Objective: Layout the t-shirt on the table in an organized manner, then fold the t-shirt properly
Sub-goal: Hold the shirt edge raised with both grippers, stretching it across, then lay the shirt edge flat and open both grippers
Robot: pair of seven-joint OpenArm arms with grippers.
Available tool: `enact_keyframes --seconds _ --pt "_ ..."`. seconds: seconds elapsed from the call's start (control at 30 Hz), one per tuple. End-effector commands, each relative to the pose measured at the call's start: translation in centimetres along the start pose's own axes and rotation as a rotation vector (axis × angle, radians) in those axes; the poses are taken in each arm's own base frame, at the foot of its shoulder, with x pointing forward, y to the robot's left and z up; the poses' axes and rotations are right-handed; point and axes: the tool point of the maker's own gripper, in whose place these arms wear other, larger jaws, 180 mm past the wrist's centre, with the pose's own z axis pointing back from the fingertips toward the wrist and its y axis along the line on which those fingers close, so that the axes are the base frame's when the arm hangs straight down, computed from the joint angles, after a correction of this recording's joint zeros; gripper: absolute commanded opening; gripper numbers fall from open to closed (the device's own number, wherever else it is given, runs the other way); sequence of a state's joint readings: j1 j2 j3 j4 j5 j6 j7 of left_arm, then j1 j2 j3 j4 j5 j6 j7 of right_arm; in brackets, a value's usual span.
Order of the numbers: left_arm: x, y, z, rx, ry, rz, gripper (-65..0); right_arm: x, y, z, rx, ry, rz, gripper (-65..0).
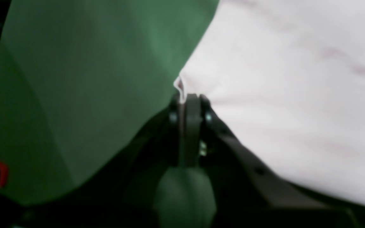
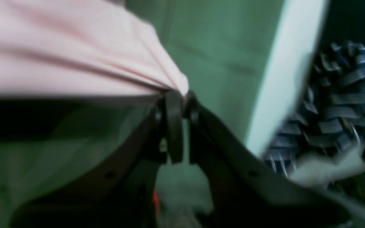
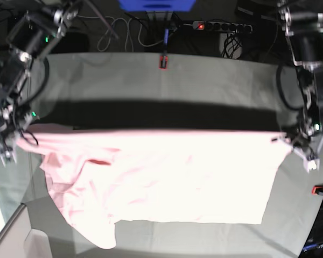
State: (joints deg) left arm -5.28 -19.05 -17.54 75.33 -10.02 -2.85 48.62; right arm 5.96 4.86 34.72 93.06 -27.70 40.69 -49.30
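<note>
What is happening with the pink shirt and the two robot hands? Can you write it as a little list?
shirt: pale pink t-shirt, stretched wide between the two grippers, its top edge lifted, casting a dark shadow
left gripper: shut on one corner of the shirt
right gripper: shut on the opposite corner
table: covered in grey-green cloth, with a red clamp at the far edge
lower part of shirt: rumpled on one side, resting on the table

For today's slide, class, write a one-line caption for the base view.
Both claws, left and right, hold the pink t-shirt stretched above the table.
</note>
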Motion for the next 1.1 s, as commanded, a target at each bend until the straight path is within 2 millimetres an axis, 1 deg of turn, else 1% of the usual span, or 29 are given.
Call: enact_keyframes --seconds 0.0,0.07,0.13,0.2,0.27,0.3,0.4,0.5,0.57,0.6,0.67,0.73,0.8,0.9,0.97,1.07 --pt "2.7 1.0 1.1 0.030 -0.090 -0.015 -65.0 0.4 -1.9 0.8 -0.063 -0.014 0.000 -65.0" --pt "1.6 1.8 1.9 0.045 -0.097 -0.008 -65.0 -1.0 -1.9 1.4 -0.076 0.004 0.019 -65.0" --pt "0.9 3.1 2.6 0.068 -0.102 0.021 -65.0 -2.0 -1.2 1.8 -0.065 0.009 0.022 -65.0" --pt "0.0 3.6 3.0 0.078 -0.099 0.057 -65.0 -3.5 -1.0 2.4 -0.055 0.011 0.002 -65.0" --pt "-1.1 4.6 3.4 0.098 -0.091 0.092 -65.0 -4.5 -0.9 3.1 -0.049 0.002 -0.009 -65.0" --pt "-2.1 5.3 3.7 0.113 -0.079 0.102 -65.0 -5.2 -0.4 3.4 -0.034 0.003 -0.007 -65.0" --pt "-4.1 6.5 4.3 0.140 -0.050 0.114 -65.0 -7.3 0.9 4.2 0.006 0.018 0.002 -65.0" --pt "-6.2 7.1 4.6 0.153 -0.009 0.105 -65.0 -9.1 1.9 4.7 0.034 0.029 0.016 -65.0" --pt "-7.6 7.3 4.7 0.158 0.018 0.097 -65.0 -10.2 3.5 4.8 0.069 0.018 0.004 -65.0" --pt "-8.2 7.4 4.8 0.160 0.031 0.093 -65.0 -10.7 3.9 5.0 0.074 0.007 -0.014 -65.0" --pt "-9.2 7.0 4.8 0.154 0.050 0.098 -65.0 -11.3 4.4 5.2 0.082 -0.015 -0.046 -65.0" --pt "-9.7 6.6 4.7 0.148 0.059 0.108 -65.0 -11.9 5.1 5.4 0.094 -0.018 -0.067 -65.0" --pt "-9.9 7.3 4.8 0.162 0.060 0.125 -65.0 -12.6 5.5 5.6 0.099 -0.010 -0.083 -65.0" --pt "-10.7 7.2 4.9 0.167 0.067 0.178 -65.0 -13.1 5.5 5.7 0.098 0.000 -0.091 -65.0" --pt "-11.3 8.0 5.2 0.187 0.069 0.229 -65.0 -12.9 5.5 5.7 0.109 -0.015 -0.109 -65.0" --pt "-12.1 8.9 5.6 0.216 0.064 0.312 -65.0 -13.5 4.6 5.9 0.088 -0.009 -0.134 -65.0"
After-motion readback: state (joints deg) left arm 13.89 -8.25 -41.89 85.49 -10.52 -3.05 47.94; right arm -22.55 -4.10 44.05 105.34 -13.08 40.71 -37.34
